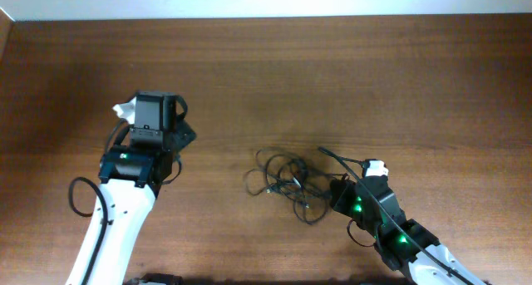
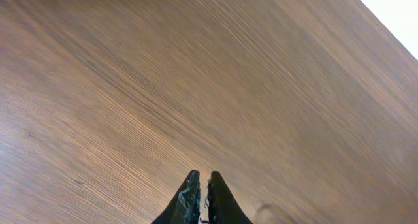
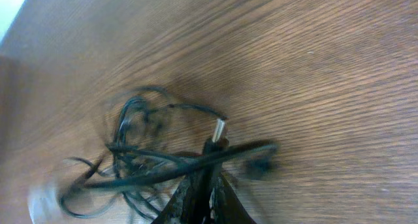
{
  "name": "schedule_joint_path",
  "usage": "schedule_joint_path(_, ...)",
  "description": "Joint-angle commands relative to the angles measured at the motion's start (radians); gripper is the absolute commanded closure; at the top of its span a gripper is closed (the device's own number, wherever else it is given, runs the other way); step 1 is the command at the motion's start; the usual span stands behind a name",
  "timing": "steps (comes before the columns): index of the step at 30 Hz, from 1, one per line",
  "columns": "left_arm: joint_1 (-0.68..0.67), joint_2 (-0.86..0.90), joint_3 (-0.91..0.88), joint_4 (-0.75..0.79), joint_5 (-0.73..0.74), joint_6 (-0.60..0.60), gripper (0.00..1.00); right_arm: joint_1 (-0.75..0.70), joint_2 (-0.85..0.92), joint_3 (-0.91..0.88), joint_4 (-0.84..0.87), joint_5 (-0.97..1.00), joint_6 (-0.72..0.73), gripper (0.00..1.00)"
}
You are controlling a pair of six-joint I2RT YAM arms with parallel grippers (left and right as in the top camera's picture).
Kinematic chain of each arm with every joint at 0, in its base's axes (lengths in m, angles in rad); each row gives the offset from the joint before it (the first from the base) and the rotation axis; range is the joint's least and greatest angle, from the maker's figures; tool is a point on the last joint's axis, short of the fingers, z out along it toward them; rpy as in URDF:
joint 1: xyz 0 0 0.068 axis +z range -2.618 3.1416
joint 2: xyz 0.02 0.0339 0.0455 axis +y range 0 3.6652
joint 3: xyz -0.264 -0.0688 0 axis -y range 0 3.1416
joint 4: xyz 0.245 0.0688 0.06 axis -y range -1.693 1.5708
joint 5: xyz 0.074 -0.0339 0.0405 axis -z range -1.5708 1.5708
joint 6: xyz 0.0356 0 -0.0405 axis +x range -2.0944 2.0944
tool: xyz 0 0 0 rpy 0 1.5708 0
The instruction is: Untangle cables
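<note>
From above I see one knot of thin black cables [image 1: 283, 181] lying on the table [image 1: 349, 77], right of centre. How many separate wires are in it I cannot tell, because the loops overlap too much. There are two arms. The right hand [image 1: 335, 192] sits at the knot's right edge, touching it. The left arm [image 1: 116, 214] is well apart, over bare wood on the left.

In the left wrist view, the left hand [image 2: 201, 192] has its fingers drawn almost together with only a slit between them. It holds nothing, and only table shows beneath it.

In the right wrist view, the right hand [image 3: 204, 194] has its fingers closed together, and a dark strand crosses right at the tips. It looks pinched there, though blur keeps me from being sure. I count one silver plug tip [image 3: 220, 128], just above the fingers, with the loops spreading to the left.

My worry is that nothing pins the knot. If I pull with the right hand alone, the whole bundle would probably slide along, or its loops would cinch tighter. A thin strand held only at the fingertips could also slip free.
</note>
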Motion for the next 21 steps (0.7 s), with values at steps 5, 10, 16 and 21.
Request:
schedule_joint_path(5, 0.102, -0.016, 0.014, -0.001, 0.103, -0.018, 0.79, -0.003, 0.0, -0.004, 0.008, 0.02, -0.016, 0.88)
schedule_joint_path(10, 0.04, 0.065, -0.021, -0.003, 0.623, 0.224, 0.01, -0.003, 0.002, -0.004, 0.003, 0.005, -0.015, 0.71)
schedule_joint_path(16, -0.127, 0.303, -0.085, 0.021, 0.655, -0.103, 0.01, -0.003, 0.002, -0.004, -0.015, 0.005, -0.015, 0.43)
schedule_joint_path(21, -0.3, 0.462, -0.085, 0.227, 0.567, 0.194, 0.0, -0.003, 0.002, -0.004, -0.016, 0.006, -0.015, 0.39)
